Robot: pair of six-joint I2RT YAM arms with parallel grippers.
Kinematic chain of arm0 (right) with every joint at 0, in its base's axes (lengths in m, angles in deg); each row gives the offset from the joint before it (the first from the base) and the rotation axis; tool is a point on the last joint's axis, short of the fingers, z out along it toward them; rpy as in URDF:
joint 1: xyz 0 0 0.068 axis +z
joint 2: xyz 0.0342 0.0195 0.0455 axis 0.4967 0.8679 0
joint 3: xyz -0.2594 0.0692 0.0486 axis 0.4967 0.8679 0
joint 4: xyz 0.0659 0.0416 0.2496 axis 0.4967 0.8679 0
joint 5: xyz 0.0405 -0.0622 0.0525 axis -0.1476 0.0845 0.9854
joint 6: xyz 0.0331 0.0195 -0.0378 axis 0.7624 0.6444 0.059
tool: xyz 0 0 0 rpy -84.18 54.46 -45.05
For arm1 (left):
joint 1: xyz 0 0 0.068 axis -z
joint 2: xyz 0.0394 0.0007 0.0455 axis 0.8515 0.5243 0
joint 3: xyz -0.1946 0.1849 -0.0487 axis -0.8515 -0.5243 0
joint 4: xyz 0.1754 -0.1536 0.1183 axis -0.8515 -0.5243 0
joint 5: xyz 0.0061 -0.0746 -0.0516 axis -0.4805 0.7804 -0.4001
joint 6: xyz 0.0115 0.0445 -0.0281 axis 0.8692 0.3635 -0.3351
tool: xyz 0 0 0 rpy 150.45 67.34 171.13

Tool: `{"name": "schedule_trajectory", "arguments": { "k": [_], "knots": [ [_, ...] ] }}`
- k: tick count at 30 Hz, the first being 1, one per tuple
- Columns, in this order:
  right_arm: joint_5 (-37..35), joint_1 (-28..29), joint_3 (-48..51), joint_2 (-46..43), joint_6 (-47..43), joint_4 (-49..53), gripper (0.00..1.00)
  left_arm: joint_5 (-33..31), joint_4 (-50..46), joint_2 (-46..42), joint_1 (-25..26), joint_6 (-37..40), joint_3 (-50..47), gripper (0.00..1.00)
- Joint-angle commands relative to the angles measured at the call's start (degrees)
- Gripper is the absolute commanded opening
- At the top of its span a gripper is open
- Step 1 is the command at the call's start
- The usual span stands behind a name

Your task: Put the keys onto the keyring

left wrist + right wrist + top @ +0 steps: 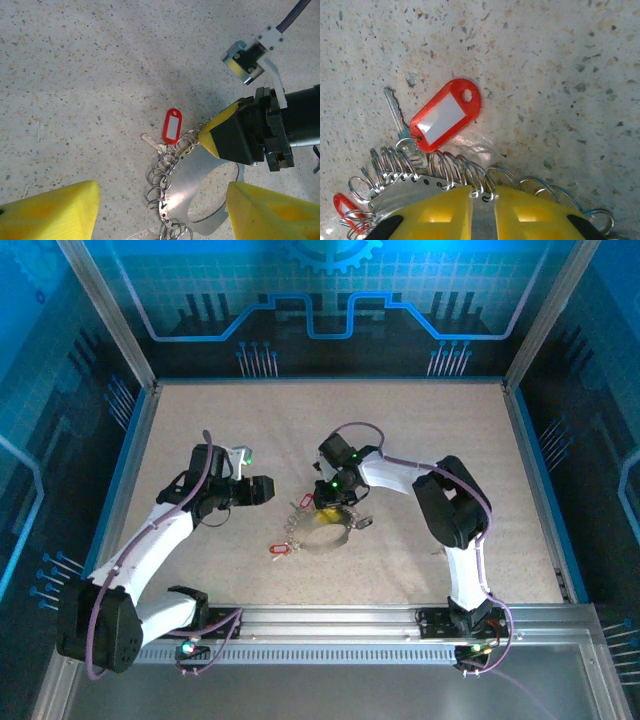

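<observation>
The keyring (322, 540) lies on the table (400, 440) near its middle, between the two arms. It is a broad silver band (186, 192) bent into a loop, with a row of small wire rings (162, 175) threaded through holes along its edge. In the right wrist view the band (415, 192) curves along the bottom with the rings (455, 170) standing up from it. One key (395, 112) lies flat on the table just outside the band, its head among the rings, touching a red tag (447, 114). The left wrist view shows this key (150, 142) beside the tag (172, 126). A second red tag (345, 207) shows at the band's left end.

The right claw (482, 210) is just over the band, its yellow fingers slightly apart. It comes at the ring's far edge (330, 512).

The left claw (160, 215) hovers just left of the ring (262, 490), fingers wide apart and holding nothing.
</observation>
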State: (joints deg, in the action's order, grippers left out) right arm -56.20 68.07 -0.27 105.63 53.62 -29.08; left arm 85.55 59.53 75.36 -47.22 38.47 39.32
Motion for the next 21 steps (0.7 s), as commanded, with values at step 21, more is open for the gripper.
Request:
{"name": "schedule_trajectory", "arguments": {
  "k": [21],
  "knots": [
    [0.8, 0.7, -3.9, 2.3, 0.5, 3.1, 0.23, 2.5, 0.3, -1.1, 0.6, 1.8, -0.4, 0.66]
  ]
}}
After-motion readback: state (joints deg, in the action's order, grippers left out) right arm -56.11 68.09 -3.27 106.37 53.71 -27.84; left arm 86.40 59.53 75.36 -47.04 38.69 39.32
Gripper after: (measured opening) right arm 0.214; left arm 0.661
